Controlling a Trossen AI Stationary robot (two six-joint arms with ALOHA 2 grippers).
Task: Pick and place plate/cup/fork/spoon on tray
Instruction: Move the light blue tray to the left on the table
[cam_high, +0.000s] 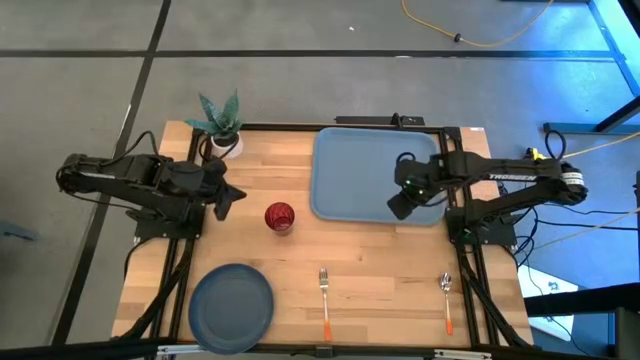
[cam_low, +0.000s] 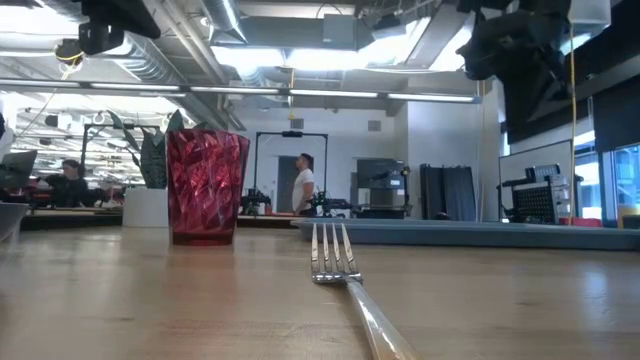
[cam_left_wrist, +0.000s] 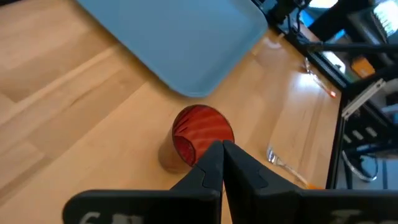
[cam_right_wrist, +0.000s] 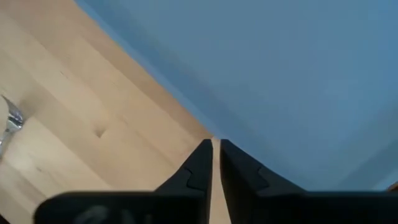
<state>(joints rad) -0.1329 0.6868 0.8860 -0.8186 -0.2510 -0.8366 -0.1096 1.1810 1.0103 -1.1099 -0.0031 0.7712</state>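
The maroon cup stands upright on the wooden table, left of the light-blue tray. The slate-blue plate lies at the near left. The fork and the spoon lie near the front edge, handles toward the front. My left gripper is shut and empty, raised just left of the cup. My right gripper is shut and empty, raised over the tray's near edge. In the low view the cup and the fork rest on the table.
A white pot with a green plant stands at the far left, behind my left gripper. The tray is bare inside. Open tabletop lies between the tray and the cutlery. People show in the room behind the table.
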